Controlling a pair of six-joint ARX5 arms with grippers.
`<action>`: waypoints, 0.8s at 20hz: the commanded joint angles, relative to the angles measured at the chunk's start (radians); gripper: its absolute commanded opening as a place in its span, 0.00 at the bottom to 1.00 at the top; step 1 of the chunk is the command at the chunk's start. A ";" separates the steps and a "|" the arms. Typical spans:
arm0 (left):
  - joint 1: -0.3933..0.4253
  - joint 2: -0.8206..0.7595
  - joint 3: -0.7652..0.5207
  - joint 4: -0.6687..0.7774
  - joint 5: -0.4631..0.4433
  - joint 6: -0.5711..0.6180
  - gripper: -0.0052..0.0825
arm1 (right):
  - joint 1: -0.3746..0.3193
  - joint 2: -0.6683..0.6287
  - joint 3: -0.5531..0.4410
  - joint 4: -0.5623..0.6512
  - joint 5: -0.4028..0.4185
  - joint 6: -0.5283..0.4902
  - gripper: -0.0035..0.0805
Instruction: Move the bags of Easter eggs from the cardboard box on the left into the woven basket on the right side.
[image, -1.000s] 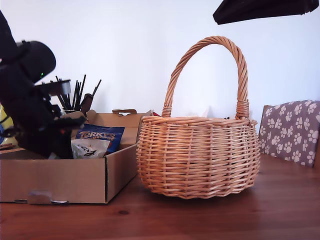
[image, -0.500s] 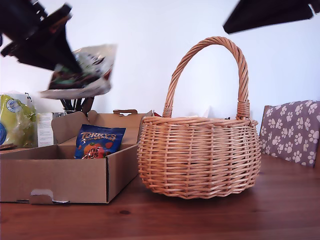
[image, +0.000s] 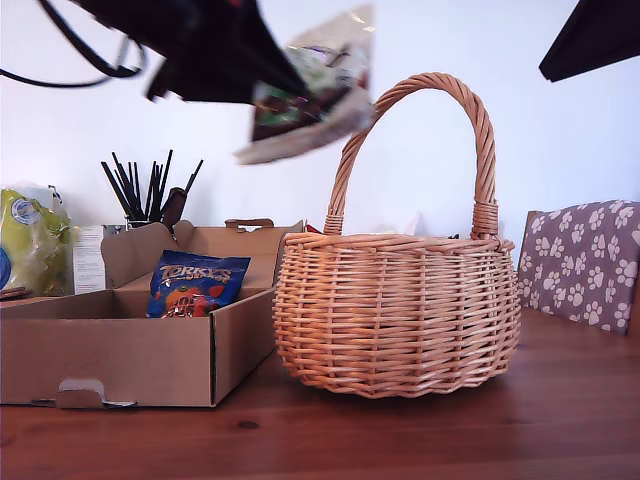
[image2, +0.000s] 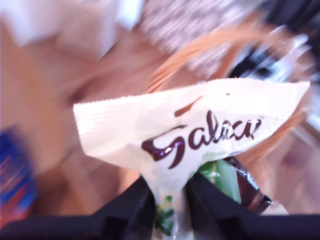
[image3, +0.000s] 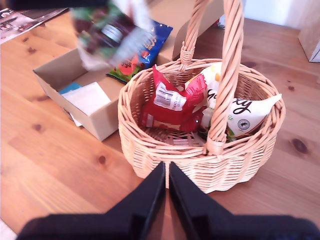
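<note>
While my first gripper (image2: 170, 200) is clamped on a glossy white plastic pouch with dark brown script lettering and green at its lower part (image2: 195, 135), the pouch hangs in the air above and to the box side of the round orange-tan wicker basket with a tall arched twisted handle (image: 398, 315), level with the top of that handle; in the exterior view it is motion-blurred (image: 310, 90), so its print is hard to read there. The basket stands on a brown wooden table (image: 420, 435), just beside the wide shallow brown corrugated cardboard box (image: 130, 350), their sides close or perhaps touching. Inside the box, a dark blue pouch with orange lettering (image: 198, 285) leans upright near the basket side. My second gripper (image3: 167, 192) hovers above the basket's near rim with its jaws pressed together and holding nothing. From there the basket (image3: 150, 145) already holds a red pouch (image3: 172, 102) and a white pouch with black script (image3: 240, 112), lying side by side under the handle.
</note>
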 joint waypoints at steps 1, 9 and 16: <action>-0.021 0.059 -0.012 0.074 -0.026 -0.013 0.22 | -0.001 -0.025 0.009 0.001 0.001 0.020 0.03; -0.104 0.293 -0.007 0.314 -0.142 -0.050 0.22 | -0.001 -0.069 0.009 -0.037 0.000 0.037 0.03; -0.174 0.339 -0.006 0.288 -0.168 -0.034 0.22 | -0.001 -0.069 0.009 -0.054 0.000 0.041 0.03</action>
